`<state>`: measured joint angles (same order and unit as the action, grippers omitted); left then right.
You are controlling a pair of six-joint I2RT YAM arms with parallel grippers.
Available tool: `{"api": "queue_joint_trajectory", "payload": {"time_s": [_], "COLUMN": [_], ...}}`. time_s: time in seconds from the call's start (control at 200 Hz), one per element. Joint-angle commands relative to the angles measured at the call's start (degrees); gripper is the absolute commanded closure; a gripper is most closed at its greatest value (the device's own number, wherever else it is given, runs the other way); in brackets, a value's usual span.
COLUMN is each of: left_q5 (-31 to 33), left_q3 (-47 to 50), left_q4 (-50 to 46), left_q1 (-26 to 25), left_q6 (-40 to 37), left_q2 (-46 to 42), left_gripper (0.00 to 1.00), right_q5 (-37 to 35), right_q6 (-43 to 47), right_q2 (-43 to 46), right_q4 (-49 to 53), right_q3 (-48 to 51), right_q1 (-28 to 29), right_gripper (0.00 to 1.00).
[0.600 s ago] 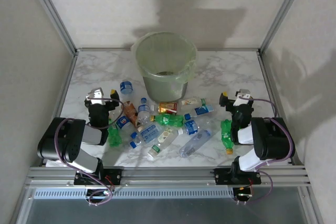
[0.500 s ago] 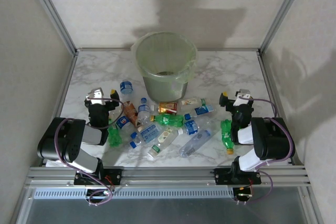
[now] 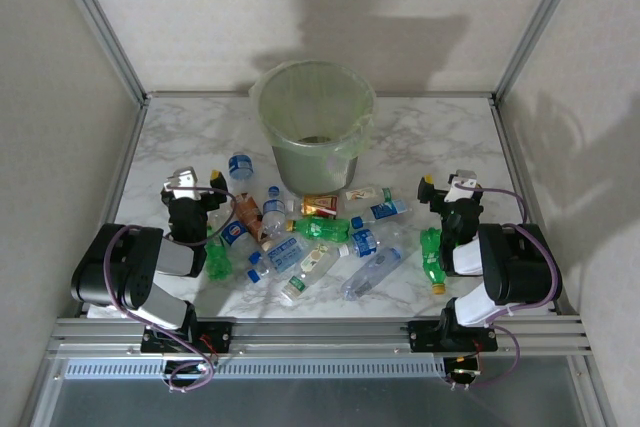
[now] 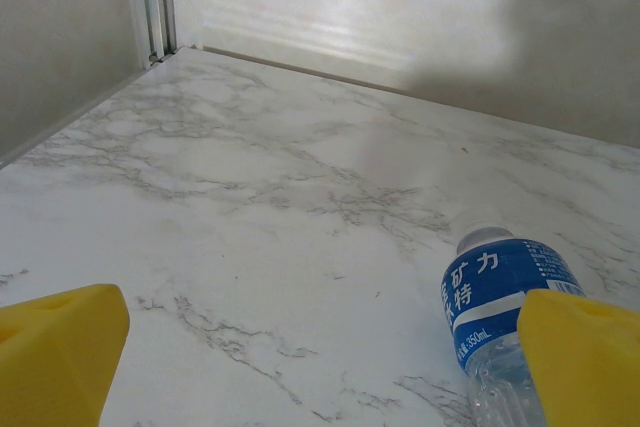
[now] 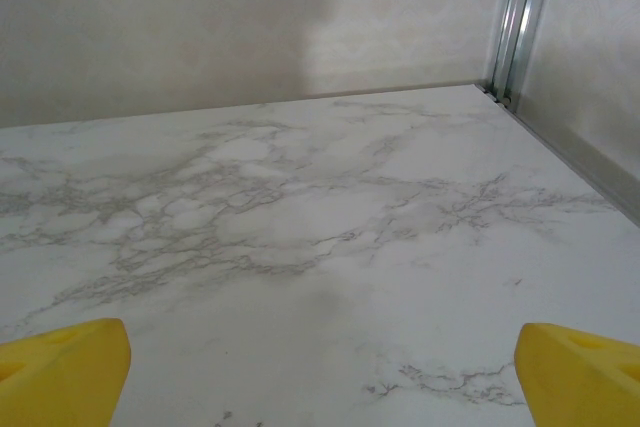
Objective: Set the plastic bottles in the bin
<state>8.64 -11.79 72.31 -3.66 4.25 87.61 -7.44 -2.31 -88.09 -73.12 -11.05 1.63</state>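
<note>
1. The bin [image 3: 315,159], pale green with a thin liner folded over its rim, stands upright at the far middle of the marble table [image 3: 430,132]
2. The plastic bottles [image 3: 310,237] lie in a loose heap on the table just in front of the bin, between the two arms; most carry blue labels, and from above their writing is too small to read
3. One blue-labelled bottle [image 3: 240,165] lies apart at the heap's far left, near the bin's left side; in the left wrist view its label [image 4: 490,292] shows bold white Chinese characters and, in small print, "350mL"
4. A red-labelled bottle [image 3: 320,205] lies on its side close to the foot of the bin; its print cannot be made out
5. A green bottle [image 3: 432,259] lies beside the right arm, its cap towards the near edge
6. The left gripper [image 3: 198,183] sits low at the heap's left with its fingers spread wide; its yellow fingertips [image 4: 60,347] frame bare marble, and the blue-labelled bottle lies just behind the one at that view's right edge
7. The right gripper [image 3: 447,185] sits low at the heap's right, fingers likewise spread wide, with bare marble between them in the right wrist view
</note>
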Motion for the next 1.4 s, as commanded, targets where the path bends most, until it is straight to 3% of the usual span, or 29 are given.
{"api": "queue_joint_trajectory", "payload": {"time_s": [0.0, 0.611, 0.646, 0.686, 0.741, 0.801, 0.841, 0.916, 0.986, 1.101, 1.151, 1.242, 1.392], "left_q5": [0.7, 1.2, 3.1, 5.6, 9.4, 16.7, 18.2, 17.5, 11.8, 0.1, -2.1, -4.0, -8.1], "left_q3": [-0.9, -1.0, -2.3, -6.3, -13.9, -21.1, -26.2, -35.5, -42.7, -55.8, -60.2, -61.7, -58.0], "left_q4": [2.4, 3.0, -0.6, -10.7, -25.5, -36.7, -45.0, -60.2, -70.5, -86.8, -92.4, -95.3, -92.7], "left_q1": [-0.5, -0.6, -1.0, -1.6, -2.0, -1.9, -1.2, -0.4, -0.4, -0.5, -0.6, -0.9, -1.5], "left_q6": [-0.6, -0.8, -0.7, -0.5, 0.6, 7.3, 13.3, 21.8, 25.5, 27.5, 27.1, 26.6, 25.6], "left_q2": [0.7, 0.7, -1.1, -5.0, -9.4, -12.2, -13.1, -11.9, -7.4, 5.0, 9.8, 13.5, 11.3], "left_gripper": [0.01, 0.01, 0.01, 0.00, 0.00, 0.00, 0.00, 0.00, 0.01, 0.17, 0.24, 0.27, 0.21], "right_q5": [-0.1, -0.4, -2.7, -6.9, -13.3, -19.1, -20.3, -22.3, -15.5, -12.6, -11.3, -9.3, -6.1], "right_q6": [0.2, 0.3, 0.0, -0.5, -6.7, -16.3, -21.2, -29.1, -30.8, -33.7, -33.7, -33.0, -32.1], "right_q2": [-0.7, -0.6, 1.1, 6.1, 14.5, 19.5, 21.1, 22.7, 23.4, 20.6, 18.8, 16.2, 16.0], "right_q4": [-2.3, -2.7, -0.6, 6.7, 26.8, 49.9, 59.2, 63.8, 66.6, 81.2, 87.1, 94.8, 100.9], "right_q3": [-0.8, -0.9, -1.4, -3.0, -11.5, -22.1, -27.1, -26.8, -26.8, -35.1, -38.3, -42.8, -45.7], "right_q1": [-0.3, -0.3, 0.1, 1.1, 1.3, 1.0, 1.0, 0.7, -0.6, -0.5, -0.2, 0.4, 1.5], "right_gripper": [0.01, 0.01, 0.01, 0.01, 0.01, 0.01, 0.01, 0.01, 0.01, 0.02, 0.03, 0.03, 0.01]}}
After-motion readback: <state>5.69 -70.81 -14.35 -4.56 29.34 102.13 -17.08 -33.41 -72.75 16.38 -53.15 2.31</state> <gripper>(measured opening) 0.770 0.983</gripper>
